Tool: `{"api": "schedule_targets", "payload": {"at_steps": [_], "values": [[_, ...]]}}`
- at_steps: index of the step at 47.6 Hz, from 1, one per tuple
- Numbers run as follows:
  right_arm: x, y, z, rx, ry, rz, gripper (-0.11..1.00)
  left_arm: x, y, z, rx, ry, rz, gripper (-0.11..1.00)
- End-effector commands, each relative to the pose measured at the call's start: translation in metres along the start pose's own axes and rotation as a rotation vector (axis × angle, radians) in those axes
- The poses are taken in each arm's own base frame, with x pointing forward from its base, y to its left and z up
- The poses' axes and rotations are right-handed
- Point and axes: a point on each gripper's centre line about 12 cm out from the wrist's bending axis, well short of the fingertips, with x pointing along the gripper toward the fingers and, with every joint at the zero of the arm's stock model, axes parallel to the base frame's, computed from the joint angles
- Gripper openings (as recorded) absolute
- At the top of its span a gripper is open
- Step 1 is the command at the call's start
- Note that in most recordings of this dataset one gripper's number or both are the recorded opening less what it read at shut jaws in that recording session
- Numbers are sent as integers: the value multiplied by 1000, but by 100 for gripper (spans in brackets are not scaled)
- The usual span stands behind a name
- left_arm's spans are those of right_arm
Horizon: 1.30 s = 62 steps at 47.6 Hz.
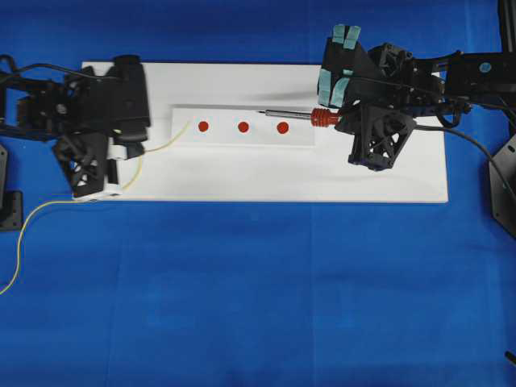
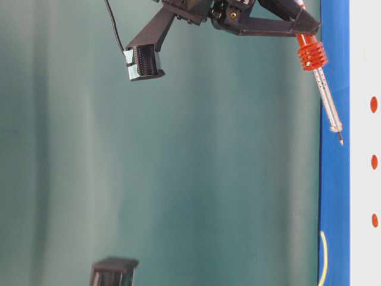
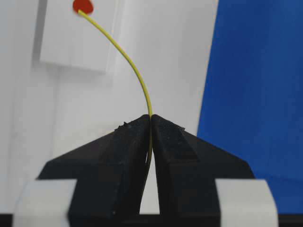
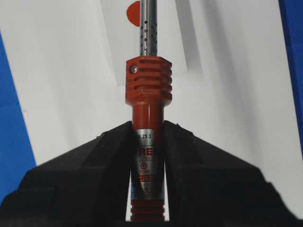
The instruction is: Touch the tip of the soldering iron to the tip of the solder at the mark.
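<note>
My left gripper (image 1: 135, 150) (image 3: 151, 118) is shut on the solder (image 1: 165, 143) (image 3: 137, 71), a thin yellow wire. It curves out to the leftmost red mark (image 1: 203, 126) (image 3: 83, 5), and its tip lies at that mark's near edge. My right gripper (image 1: 339, 119) (image 4: 147, 130) is shut on the orange-red handle of the soldering iron (image 1: 294, 114) (image 4: 147, 90) (image 2: 324, 89). The shaft points left along the far edge of the strip. Its tip hangs above the strip between the middle mark (image 1: 243, 126) and the right mark (image 1: 282, 127), far from the solder's tip.
The three marks sit on a raised white strip (image 1: 242, 137), which lies on a white board (image 1: 363, 173) over blue cloth. The solder's loose tail (image 1: 24, 234) trails off the board to the left. The iron's black cord (image 1: 476, 149) runs right.
</note>
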Motion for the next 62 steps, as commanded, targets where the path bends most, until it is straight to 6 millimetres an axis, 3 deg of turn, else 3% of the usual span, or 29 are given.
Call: {"api": "schedule_targets", "payload": {"at_steps": [1, 14, 27, 62], "values": [[-8, 1, 6, -2, -40, 6, 6, -1, -5, 20, 13, -39, -9, 2], [-8, 2, 5, -2, -36, 6, 6, 31, -8, 49, 11, -10, -7, 2], [-7, 1, 3, -5, -31, 4, 6, 70, -8, 52, 19, 60, -1, 2], [0, 5, 0, -14, -40, 13, 6, 82, 2, 50, -16, 84, 15, 2]]}}
